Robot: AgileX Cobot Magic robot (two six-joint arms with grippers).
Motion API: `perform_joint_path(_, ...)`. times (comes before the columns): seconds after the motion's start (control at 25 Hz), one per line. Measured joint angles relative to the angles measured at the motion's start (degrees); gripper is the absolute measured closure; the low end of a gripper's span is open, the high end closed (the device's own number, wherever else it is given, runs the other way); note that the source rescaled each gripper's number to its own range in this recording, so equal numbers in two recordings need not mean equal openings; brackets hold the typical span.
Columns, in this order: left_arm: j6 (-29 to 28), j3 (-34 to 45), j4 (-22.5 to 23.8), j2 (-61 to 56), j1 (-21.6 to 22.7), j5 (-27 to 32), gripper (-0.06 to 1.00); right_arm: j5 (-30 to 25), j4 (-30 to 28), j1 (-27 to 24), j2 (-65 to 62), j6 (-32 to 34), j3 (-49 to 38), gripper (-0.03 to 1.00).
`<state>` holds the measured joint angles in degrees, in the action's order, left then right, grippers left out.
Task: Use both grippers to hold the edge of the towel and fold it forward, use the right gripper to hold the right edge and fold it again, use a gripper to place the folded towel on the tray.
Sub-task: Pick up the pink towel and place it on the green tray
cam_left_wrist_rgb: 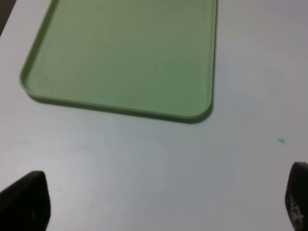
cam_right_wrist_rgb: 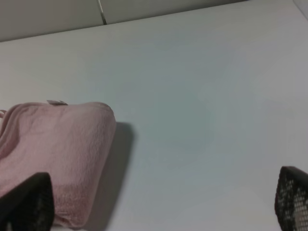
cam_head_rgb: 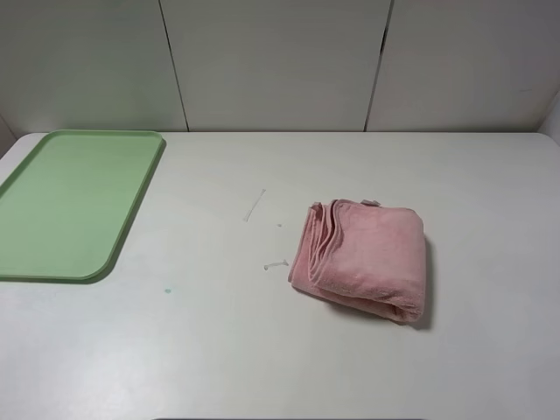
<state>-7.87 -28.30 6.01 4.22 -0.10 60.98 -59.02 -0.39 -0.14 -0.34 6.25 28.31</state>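
High view: the pink towel (cam_head_rgb: 363, 258) lies right of centre on the white tabletop (cam_head_rgb: 219, 350). It is doubled into a thick, soft pad with rounded folds, and its stacked layers show along the left side. It looks folded both ways, so I judge the step in hand to be the last one — getting it onto the tray (cam_head_rgb: 70, 201). The tray sits well apart at the far left with nothing on it. It is pale green, smooth and hard-looking, with a low raised rim and rounded corners. No arm shows in this view.

Left wrist view: the left hand (cam_left_wrist_rgb: 161, 202) is spread wide and holds nothing, with the tray ahead of it. A tiny teal speck (cam_left_wrist_rgb: 280, 141) marks the tabletop nearby.

Right wrist view: the right hand (cam_right_wrist_rgb: 159, 202) is also wide and empty. The towel's plush, nappy end is just beside one fingertip.

The right hand is nearer, so the next move likely falls to it — come down over the pad, pinch through every layer so the folds do not spring loose, then lift and carry it left.
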Motion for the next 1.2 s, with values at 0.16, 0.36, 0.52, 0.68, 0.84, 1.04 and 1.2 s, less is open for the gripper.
perform_joint_path(0.16, 0.00, 0.00, 0.00, 0.00, 0.00, 0.00, -0.04, 0.00, 0.05, 0.00, 0.00, 0.00, 0.00, -0.03)
perform_joint_path(0.36, 0.00, 0.00, 0.00, 0.00, 0.00, 0.00, -0.04, 0.00, 0.39, 0.00, 0.00, 0.00, 0.00, -0.03)
perform_joint_path(0.52, 0.00, 0.00, 0.00, 0.00, 0.00, 0.00, -0.04, 0.00, 0.39, 0.00, 0.00, 0.00, 0.00, -0.03)
perform_joint_path(0.68, 0.00, 0.00, 0.00, 0.00, 0.00, 0.00, -0.04, 0.00, 0.39, 0.00, 0.00, 0.00, 0.00, -0.03)
perform_joint_path(0.84, 0.00, 0.00, 0.00, 0.00, 0.00, -0.66, -0.04, 0.00, 0.39, 0.00, 0.00, 0.00, 0.00, -0.03)
perform_joint_path(1.04, 0.97, -0.83, 0.00, 0.00, 0.00, -0.84, -0.02, 0.00, 0.39, 0.00, 0.00, 0.00, 0.00, -0.03)
perform_joint_path(1.2, 4.20, -1.74, 0.00, 0.00, 0.00, -0.91, -0.02, 0.00, 0.39, 0.00, 0.00, 0.00, 0.00, -0.03)
